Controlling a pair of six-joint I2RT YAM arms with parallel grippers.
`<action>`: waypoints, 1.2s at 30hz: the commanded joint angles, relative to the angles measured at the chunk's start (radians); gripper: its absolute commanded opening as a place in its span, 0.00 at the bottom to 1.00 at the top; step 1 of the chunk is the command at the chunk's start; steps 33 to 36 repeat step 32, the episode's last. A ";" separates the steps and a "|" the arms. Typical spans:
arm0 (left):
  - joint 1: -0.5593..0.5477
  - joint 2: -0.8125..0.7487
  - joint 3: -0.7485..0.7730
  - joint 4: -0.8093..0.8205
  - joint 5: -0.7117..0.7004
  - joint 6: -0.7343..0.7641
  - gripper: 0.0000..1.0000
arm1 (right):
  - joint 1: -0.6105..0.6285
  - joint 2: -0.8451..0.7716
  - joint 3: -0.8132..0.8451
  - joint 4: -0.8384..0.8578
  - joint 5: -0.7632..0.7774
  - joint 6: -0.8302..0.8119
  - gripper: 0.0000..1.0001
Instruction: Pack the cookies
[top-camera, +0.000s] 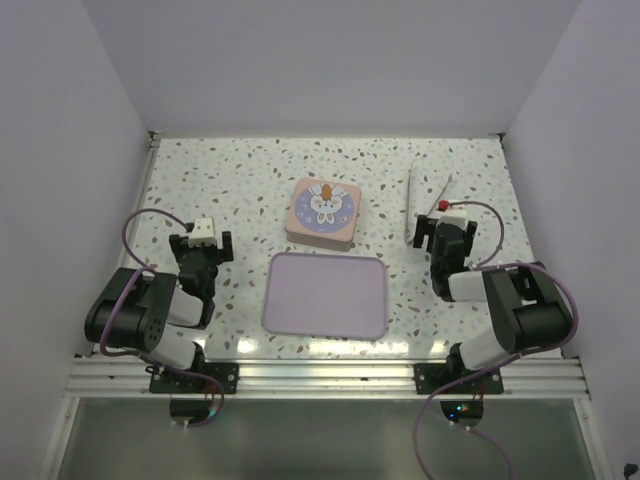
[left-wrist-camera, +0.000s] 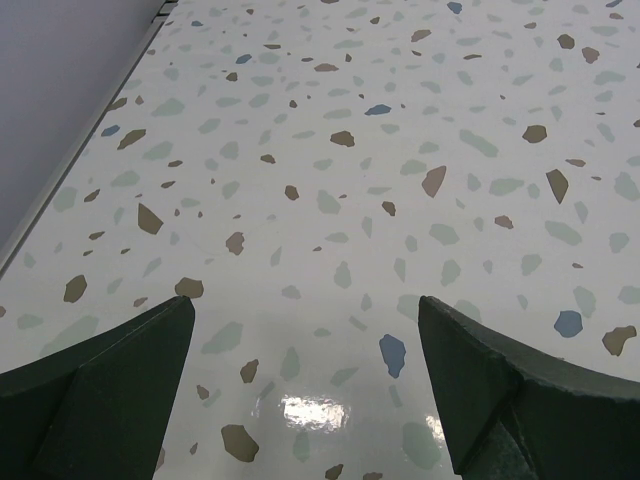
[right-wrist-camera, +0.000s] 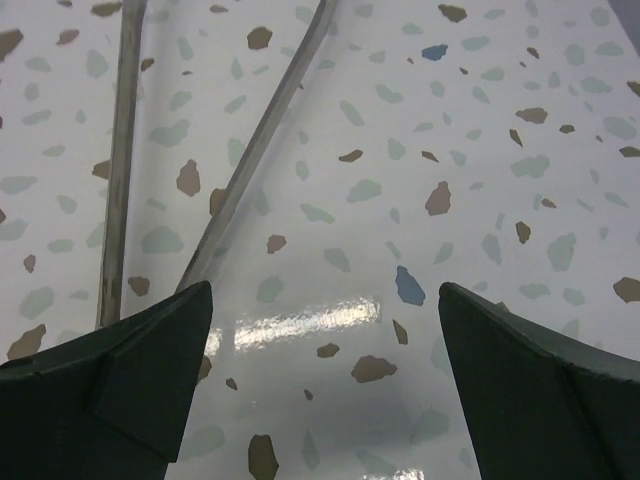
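Glossy, smooth speckled tabletop (left-wrist-camera: 330, 150); matt lavender plastic-looking tray (top-camera: 326, 295)

Free table (left-wrist-camera: 330, 150) before left tool (left-wrist-camera: 305, 305) (two thin grey strips (right-wrist-camera: 190, 120) before right tool (right-wrist-camera: 325, 290))

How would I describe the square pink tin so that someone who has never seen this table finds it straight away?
Start at the middle of the speckled white table. Find the flat lavender rounded-rectangle tray; just beyond it, toward the back wall, sits the square pink tin. It alone carries a picture: a white rabbit in a purple circle on its lid.
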 joint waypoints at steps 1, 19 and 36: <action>0.007 -0.002 0.019 0.156 -0.005 -0.002 1.00 | -0.027 -0.009 -0.057 0.284 -0.065 -0.012 0.99; 0.007 -0.002 0.021 0.154 -0.005 -0.002 1.00 | -0.031 0.015 -0.058 0.305 -0.109 -0.029 0.99; 0.021 -0.005 0.030 0.128 0.018 -0.011 1.00 | -0.031 0.015 -0.056 0.306 -0.111 -0.029 0.99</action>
